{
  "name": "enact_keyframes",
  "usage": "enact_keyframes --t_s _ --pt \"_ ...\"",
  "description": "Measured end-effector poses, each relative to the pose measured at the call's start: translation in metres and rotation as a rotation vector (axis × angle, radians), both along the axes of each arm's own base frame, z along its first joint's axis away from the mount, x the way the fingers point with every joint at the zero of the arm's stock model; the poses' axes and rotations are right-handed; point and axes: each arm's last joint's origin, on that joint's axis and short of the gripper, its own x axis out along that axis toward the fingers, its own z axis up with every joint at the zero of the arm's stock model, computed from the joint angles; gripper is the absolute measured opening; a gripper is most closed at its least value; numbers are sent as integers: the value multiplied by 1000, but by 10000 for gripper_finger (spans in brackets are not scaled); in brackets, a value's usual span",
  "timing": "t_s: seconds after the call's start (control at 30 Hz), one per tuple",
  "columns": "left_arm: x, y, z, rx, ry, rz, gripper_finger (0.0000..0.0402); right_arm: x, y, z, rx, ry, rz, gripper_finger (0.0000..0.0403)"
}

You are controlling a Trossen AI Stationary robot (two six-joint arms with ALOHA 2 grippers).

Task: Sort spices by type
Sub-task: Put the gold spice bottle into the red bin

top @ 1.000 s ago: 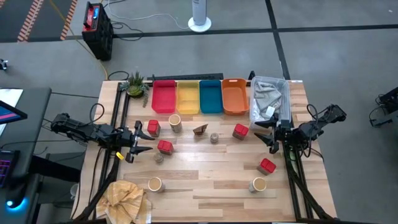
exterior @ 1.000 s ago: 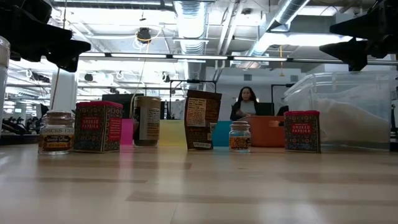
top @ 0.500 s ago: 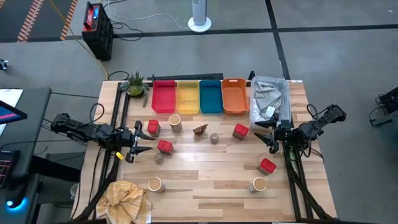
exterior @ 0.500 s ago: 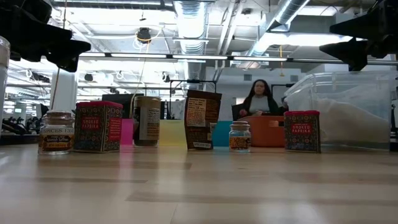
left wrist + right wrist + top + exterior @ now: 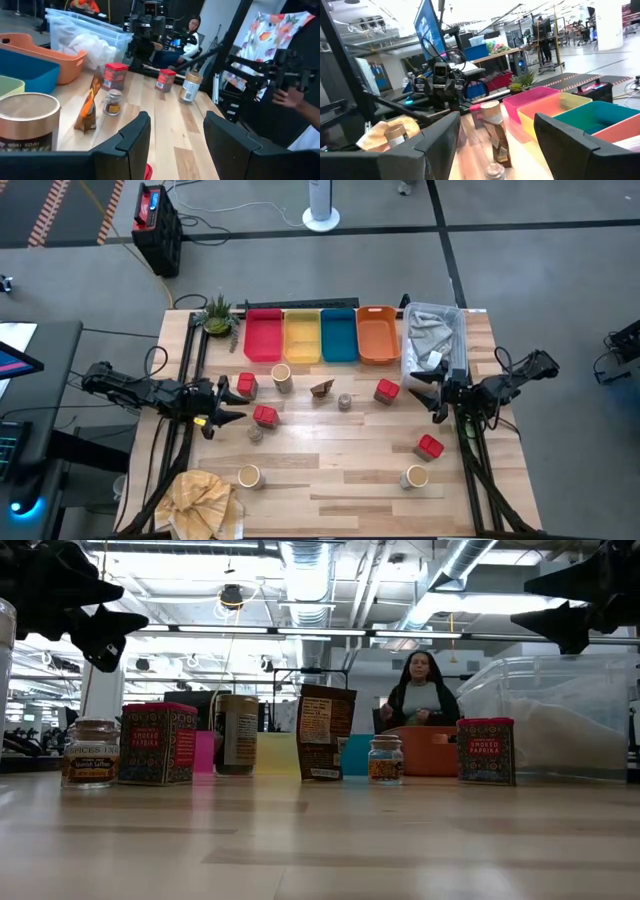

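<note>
A: What couldn't you read?
B: In the low view both arms were cut off at the top corners, just dark shapes. The small jar (image 5: pixel 256 434) at 6 o'clock of the left red tin (image 5: pixel 265 415) was too tiny from above to tell its type. The crumpled cloth (image 5: pixel 205 500) ran off the table's front-left edge.

A: Claws?
B: I saw the left gripper (image 5: pixel 226 402) at the table's 9 o'clock side, fingers spread, nothing between them; its wrist view showed a clear gap. The right gripper (image 5: pixel 428 395) sat at 3 o'clock, fingers also apart and empty.

A: Spices?
B: All loose on the table (image 5: pixel 330 470), none in the bins (image 5: pixel 320 335). A red tin (image 5: pixel 247 385) and a tan cylinder (image 5: pixel 282 377) stood near the red bin, with the brown pouch (image 5: pixel 322 388) and a little jar (image 5: pixel 345 401) mid-table. Another red tin (image 5: pixel 387 390) stood near the right gripper, at about its 9 o'clock. A fourth red tin (image 5: pixel 429 446) and a cylinder (image 5: pixel 416 476) were at 4 o'clock, and a cylinder (image 5: pixel 248 475) at 7 o'clock beside the cloth.

A: Room?
B: The centre-front boards were open. The clear tub (image 5: pixel 434 340) crowded the right arm's 12 o'clock. A person (image 5: pixel 421 690) stood beyond the table.
</note>
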Motion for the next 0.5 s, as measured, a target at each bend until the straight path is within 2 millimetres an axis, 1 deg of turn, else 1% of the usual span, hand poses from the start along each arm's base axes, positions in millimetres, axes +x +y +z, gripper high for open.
enact_keyframes --t_s 0.1,0.23,0.3,0.4,0.5 --pt "0 1 0 17 6 22 173 0 -1 1 36 -19 -11 285" --pt "0 1 -1 -112 13 20 173 1 -4 1 64 -29 -31 285" --pt "0 1 1 -131 -1 32 173 1 -5 1 74 -32 -45 285" --pt "-1 4 5 -105 4 106 173 2 -6 2 86 -47 -32 285" --pt "-4 10 18 -82 48 218 173 6 -6 2 37 -29 -13 285"
